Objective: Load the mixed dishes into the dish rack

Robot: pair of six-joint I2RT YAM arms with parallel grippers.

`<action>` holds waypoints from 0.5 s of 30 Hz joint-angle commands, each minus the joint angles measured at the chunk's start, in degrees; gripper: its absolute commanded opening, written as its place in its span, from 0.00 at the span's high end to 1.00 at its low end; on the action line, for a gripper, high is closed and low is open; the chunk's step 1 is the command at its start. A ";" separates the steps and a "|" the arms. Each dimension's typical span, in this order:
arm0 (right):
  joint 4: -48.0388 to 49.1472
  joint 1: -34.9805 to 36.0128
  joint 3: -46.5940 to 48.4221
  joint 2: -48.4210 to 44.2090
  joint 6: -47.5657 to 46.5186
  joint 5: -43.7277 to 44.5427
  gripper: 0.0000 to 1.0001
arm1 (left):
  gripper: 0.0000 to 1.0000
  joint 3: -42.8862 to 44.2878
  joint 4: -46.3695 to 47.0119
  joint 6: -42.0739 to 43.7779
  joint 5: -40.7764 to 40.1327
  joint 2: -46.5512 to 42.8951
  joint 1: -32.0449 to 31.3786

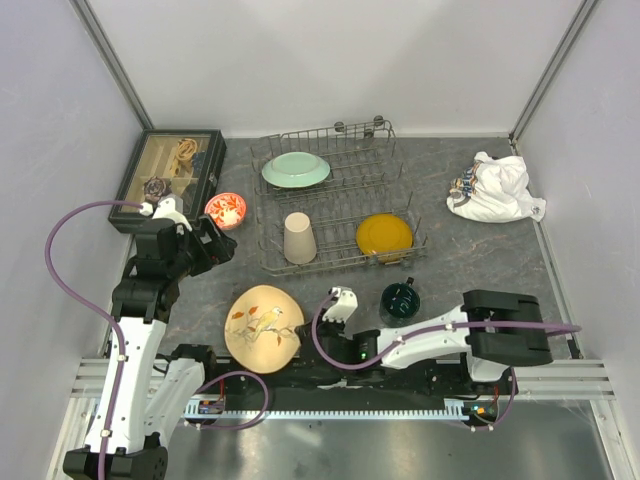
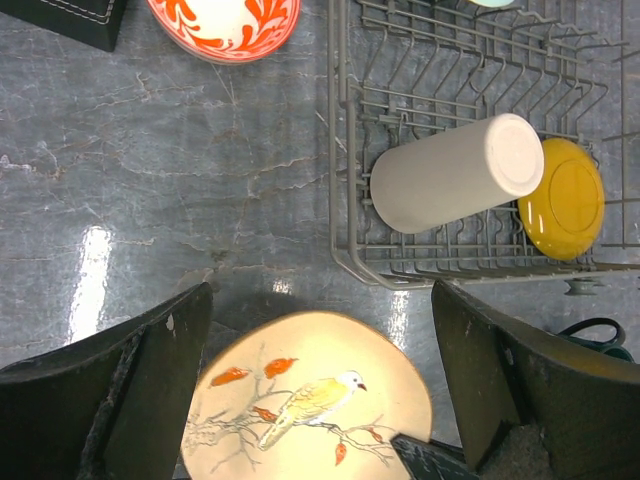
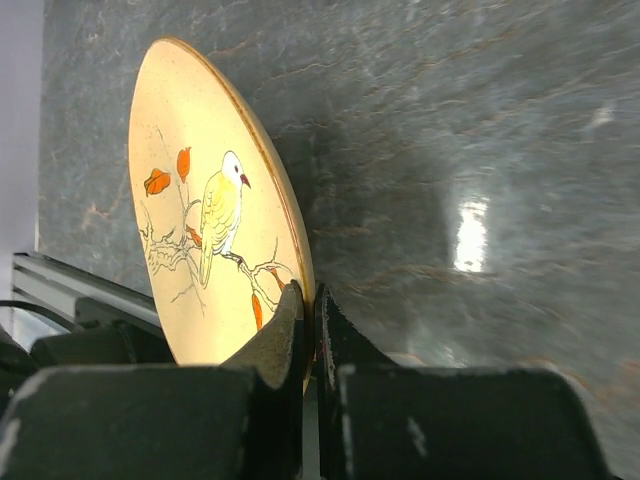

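The grey wire dish rack (image 1: 372, 160) holds the pale green flowered plate (image 1: 295, 169), the beige cup (image 1: 298, 238) and the yellow plate (image 1: 384, 234). The small red-orange bowl (image 1: 226, 210) sits on the table left of the rack. The dark green mug (image 1: 401, 298) stands in front of the rack. My right gripper (image 1: 308, 327) is shut on the right rim of the tan bird plate (image 1: 262, 324), and in the right wrist view the gripper (image 3: 312, 310) holds the plate (image 3: 205, 200) tilted up off the table. My left gripper (image 1: 217, 245) is open and empty, above and apart from the plate (image 2: 310, 395).
A dark glass-topped display box (image 1: 170, 175) stands at the back left beside the bowl. A white cloth bundle (image 1: 497, 187) lies at the back right. Grey walls close in the table on three sides. The rack's near left corner (image 2: 345, 265) is close to my left gripper.
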 commanded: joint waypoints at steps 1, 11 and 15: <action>-11.77 2.51 -3.04 -6.40 -4.99 6.53 1.00 | 0.04 0.30 3.03 -0.67 1.84 -0.94 0.17; -18.10 3.31 -6.22 -25.47 -11.57 13.55 1.00 | 0.04 -1.19 7.07 -1.55 7.19 -3.40 0.17; -21.53 3.31 -5.25 -32.14 -13.34 15.32 1.00 | 0.04 -1.54 8.21 -1.47 9.30 -3.57 0.17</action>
